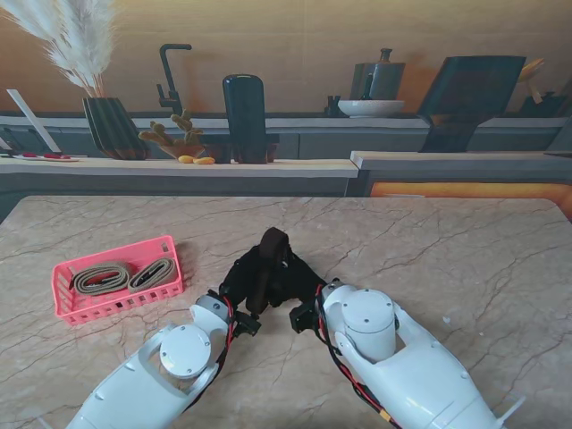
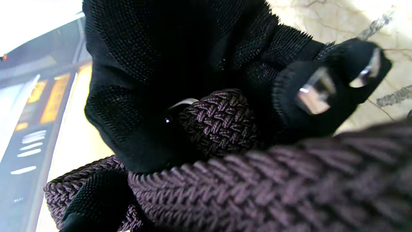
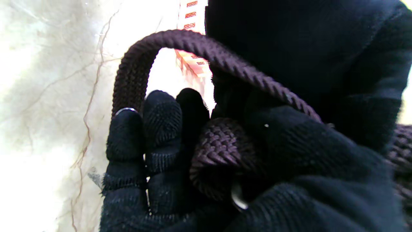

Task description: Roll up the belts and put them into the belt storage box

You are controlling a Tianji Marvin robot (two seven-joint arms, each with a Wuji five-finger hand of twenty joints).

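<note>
Inside pink box (image 1: 67,288): two tan belts (image 1: 100,279).

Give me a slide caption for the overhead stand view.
Both gloved hands roll a dark braided belt beside a pink box holding two rolled belts.

dark braided belt (image 1: 271,253) – upright loop; pink box (image 1: 67,304) – two tan belts (image 1: 123,277) coiled

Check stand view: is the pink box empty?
No, the pink box already holds two rolled tan belts side by side.
</note>
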